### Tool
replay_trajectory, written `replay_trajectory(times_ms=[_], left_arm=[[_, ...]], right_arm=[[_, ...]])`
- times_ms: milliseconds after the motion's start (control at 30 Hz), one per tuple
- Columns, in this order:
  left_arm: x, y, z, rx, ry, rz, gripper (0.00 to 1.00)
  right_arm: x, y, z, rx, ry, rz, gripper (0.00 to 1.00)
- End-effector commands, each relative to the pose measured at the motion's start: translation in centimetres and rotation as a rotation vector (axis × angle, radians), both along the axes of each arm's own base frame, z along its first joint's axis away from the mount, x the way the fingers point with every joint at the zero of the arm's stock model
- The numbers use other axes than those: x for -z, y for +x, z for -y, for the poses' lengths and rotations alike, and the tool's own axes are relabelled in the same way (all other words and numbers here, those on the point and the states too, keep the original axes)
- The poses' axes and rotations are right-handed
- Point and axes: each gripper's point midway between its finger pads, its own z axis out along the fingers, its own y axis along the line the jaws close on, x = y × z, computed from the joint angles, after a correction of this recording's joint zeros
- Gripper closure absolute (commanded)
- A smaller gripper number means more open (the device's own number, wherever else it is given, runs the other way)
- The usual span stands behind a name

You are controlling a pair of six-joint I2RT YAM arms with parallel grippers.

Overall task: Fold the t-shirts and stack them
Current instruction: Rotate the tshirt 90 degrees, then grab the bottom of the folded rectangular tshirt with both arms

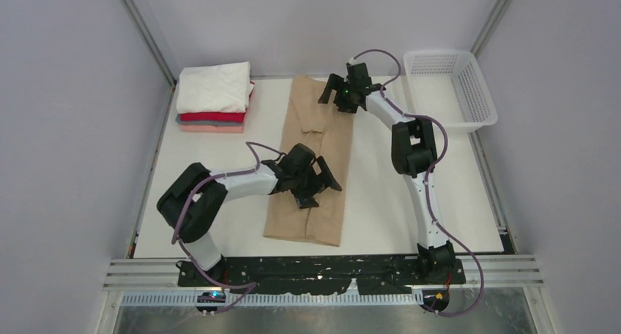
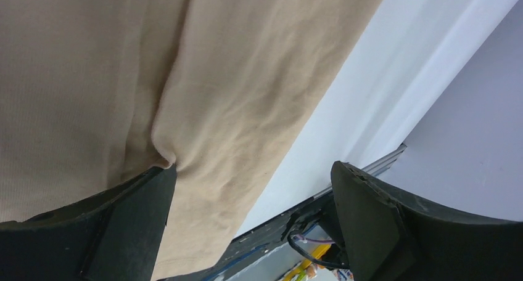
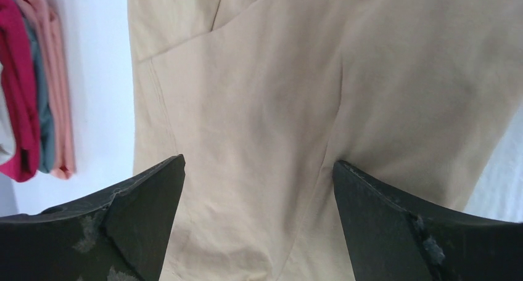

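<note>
Left pincer, right pincer gape empty over tan t-shirt; basket shows only overhead.

From here I see a white plastic mesh basket standing upright at the far right corner of the white tabletop, a metal rail along the near edge, grey walls either side

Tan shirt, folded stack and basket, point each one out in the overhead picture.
tan shirt [image 1: 307, 220], top view, its near end.
folded stack [image 1: 214, 85], top view, white shirt on top.
basket [image 1: 477, 88], top view, right mesh wall.
</note>
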Motion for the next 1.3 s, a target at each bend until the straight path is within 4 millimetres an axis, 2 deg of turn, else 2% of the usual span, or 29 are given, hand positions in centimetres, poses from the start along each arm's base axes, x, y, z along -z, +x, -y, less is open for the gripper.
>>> replay_trajectory(times_ms=[0, 33, 100, 133, 167, 200, 233, 267, 300, 333, 367, 433, 467, 500, 533, 567, 600, 633, 667, 700, 733, 767, 800, 833, 900, 967, 1033, 1167, 1267], left_arm=[[2.0, -0.4, 0.9, -0.06, 0.066, -0.06, 0.01], [1.7, -0.6, 1.2, -0.05, 0.06, -0.061, 0.01], [0.4, -1.0, 1.7, -0.013, 0.061, -0.022, 0.01], [-0.8, -1.0, 1.9, 0.007, 0.065, 0.015, 0.01], [-1.8, -1.0, 1.6, 0.029, 0.095, 0.056, 0.01], [-3.1, -1.1, 1.3, 0.05, 0.118, 0.097, 0.01], [-5.2, -1.1, 0.9, 0.063, 0.13, 0.154, 0.01], [-6.3, -1.3, 0.0, 0.07, 0.161, 0.192, 0.01], [-7.4, -1.3, -1.1, 0.064, 0.188, 0.23, 0.01], [-7.7, -1.7, -2.5, 0.058, 0.224, 0.251, 0.01], [-8.2, -2.0, -4.0, 0.046, 0.253, 0.275, 0.01], [-8.3, -3.0, -7.6, 0.019, 0.336, 0.304, 0.01], [-8.2, -3.7, -9.5, 0.021, 0.382, 0.314, 0.01], [-7.7, -4.4, -11.3, 0.02, 0.432, 0.312, 0.01], [-7.3, -5.0, -12.8, 0.021, 0.467, 0.312, 0.01], [-6.8, -5.6, -14.2, 0.027, 0.494, 0.304, 0.01], [-6.3, -6.3, -15.4, 0.021, 0.509, 0.286, 0.01], [-5.8, -6.8, -16.1, 0.03, 0.505, 0.281, 0.01], [-5.1, -7.5, -16.6, 0.05, 0.49, 0.264, 0.01], [-4.7, -7.8, -16.9, 0.056, 0.466, 0.263, 0.01], [-4.2, -8.1, -16.9, 0.07, 0.425, 0.269, 0.01], [-3.5, -8.2, -17.0, 0.066, 0.392, 0.266, 0.01], [-3.0, -8.2, -16.8, 0.071, 0.355, 0.272, 0.01], [-2.3, -8.3, -16.7, 0.08, 0.323, 0.269, 0.01], [-1.3, -8.5, -16.2, 0.097, 0.258, 0.255, 0.03], [-1.1, -8.6, -15.5, 0.137, 0.225, 0.247, 0.08], [-0.5, -9.2, -15.3, 0.185, 0.226, 0.215, 0.14], [1.6, -10.1, -15.6, 0.215, 0.253, 0.144, 0.35], [2.9, -10.8, -16.3, 0.228, 0.281, 0.113, 0.47]], right_arm=[[-0.6, 1.1, -2.9, -0.015, 0.136, -0.012, 0.05], [-1.2, 1.5, -3.1, -0.018, 0.147, 0.005, 0.05], [-4.1, 2.2, -3.4, -0.036, 0.148, 0.073, 0.05], [-5.5, 2.4, -3.2, -0.054, 0.125, 0.106, 0.05], [-7.7, 2.3, -3.2, -0.066, 0.117, 0.142, 0.05], [-8.3, 2.0, -2.7, -0.08, 0.078, 0.158, 0.05], [-11.6, 1.5, -2.4, -0.086, 0.071, 0.21, 0.05], [-13.7, 0.5, -1.5, -0.09, 0.027, 0.249, 0.05], [-14.6, 0.0, -0.9, -0.085, 0.003, 0.264, 0.05], [-16.0, -1.4, 0.3, -0.073, -0.042, 0.282, 0.05], [-16.2, -2.2, 0.9, -0.074, -0.071, 0.29, 0.05], [-17.1, -5.0, 2.6, -0.056, -0.12, 0.294, 0.05], [-17.0, -7.5, 3.5, -0.052, -0.148, 0.279, 0.05], [-14.1, -9.7, 4.4, -0.057, -0.189, 0.213, 0.05], [-15.8, -11.7, 4.8, -0.041, -0.203, 0.242, 0.05], [-12.6, -14.2, 5.4, -0.053, -0.239, 0.174, 0.05], [-14.1, -16.5, 5.2, -0.058, -0.244, 0.208, 0.05], [-10.7, -19.3, 5.7, -0.075, -0.284, 0.137, 0.05], [-11.7, -21.6, 4.9, -0.105, -0.283, 0.166, 0.05], [-8.9, -24.5, 5.1, -0.146, -0.309, 0.1, 0.05], [-9.3, -26.9, 3.9, -0.205, -0.301, 0.118, 0.05], [-7.0, -29.4, 4.3, -0.233, -0.326, 0.056, 0.05], [-7.4, -31.6, 3.2, -0.283, -0.312, 0.068, 0.05], [-6.3, -34.5, 2.7, -0.332, -0.309, 0.041, 0.05], [-5.1, -38.1, 1.9, -0.376, -0.286, 0.012, 0.05], [-4.0, -41.0, 1.2, -0.393, -0.236, -0.04, 0.05], [-3.3, -43.0, 0.5, -0.4, -0.186, -0.069, 0.05], [-2.1, -45.5, -0.5, -0.427, -0.178, -0.084, 0.02], [-1.1, -46.5, -0.6, -0.426, -0.219, -0.089, 0.01]])
